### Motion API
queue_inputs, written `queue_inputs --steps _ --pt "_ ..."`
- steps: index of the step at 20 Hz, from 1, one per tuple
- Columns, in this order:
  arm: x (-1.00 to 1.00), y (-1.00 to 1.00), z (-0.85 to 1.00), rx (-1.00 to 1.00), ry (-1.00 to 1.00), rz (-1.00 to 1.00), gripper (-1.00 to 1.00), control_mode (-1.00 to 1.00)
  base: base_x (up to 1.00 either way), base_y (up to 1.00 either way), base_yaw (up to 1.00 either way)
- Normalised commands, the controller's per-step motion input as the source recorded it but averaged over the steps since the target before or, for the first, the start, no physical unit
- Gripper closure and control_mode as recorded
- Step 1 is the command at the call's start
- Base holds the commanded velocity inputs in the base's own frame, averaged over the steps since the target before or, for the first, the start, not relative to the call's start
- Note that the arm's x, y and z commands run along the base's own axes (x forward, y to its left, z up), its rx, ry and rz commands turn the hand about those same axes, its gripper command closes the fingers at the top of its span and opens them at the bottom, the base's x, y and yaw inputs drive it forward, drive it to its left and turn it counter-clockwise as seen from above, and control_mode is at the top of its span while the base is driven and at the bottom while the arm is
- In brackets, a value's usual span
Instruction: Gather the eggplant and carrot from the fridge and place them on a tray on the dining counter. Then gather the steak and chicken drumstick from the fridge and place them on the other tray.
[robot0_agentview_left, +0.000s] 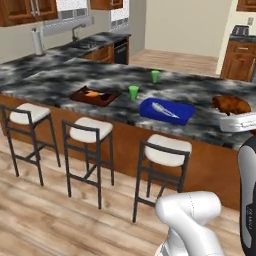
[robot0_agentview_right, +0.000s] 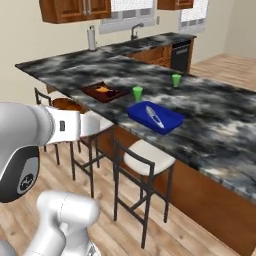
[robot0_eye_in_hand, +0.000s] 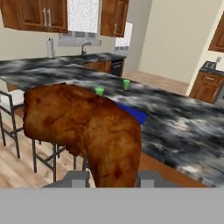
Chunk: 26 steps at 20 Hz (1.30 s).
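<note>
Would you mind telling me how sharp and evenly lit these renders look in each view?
Left base view: flat, even light, faint shadows under the white-cushioned stools. Right base view: the bright blue rectangular tray is crisp, no glare. Hand view: the golden-brown chicken drumstick looms large with coarse, blurry texture.

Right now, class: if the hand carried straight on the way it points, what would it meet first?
Probably the dining counter, near the blue tray. The hand is shut on the chicken drumstick, which hides much of the line, so depth is uncertain.
</note>
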Motion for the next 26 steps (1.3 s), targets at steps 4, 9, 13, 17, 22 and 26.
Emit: queue_inputs --steps 4,9,13,17,22,26 --pt "0.00 0.00 0.00 0.00 0.00 0.00 1.00 1.00 0.63 0.48 -0.46" --pt "0.00 0.00 0.00 0.00 0.00 0.00 1.00 1.00 0.65 0.47 -0.46" --pt "0.00 0.00 0.00 0.00 0.00 0.00 1.00 1.00 0.74 0.12 -0.39" --pt "0.00 0.00 0.00 0.00 0.00 0.00 1.00 1.00 0.74 0.17 -0.37" --pt "0.00 0.00 0.00 0.00 0.00 0.00 1.00 1.00 0.51 0.33 -0.37" --pt "0.00 0.00 0.00 0.00 0.00 0.00 1.00 1.00 0.00 0.52 -0.36"
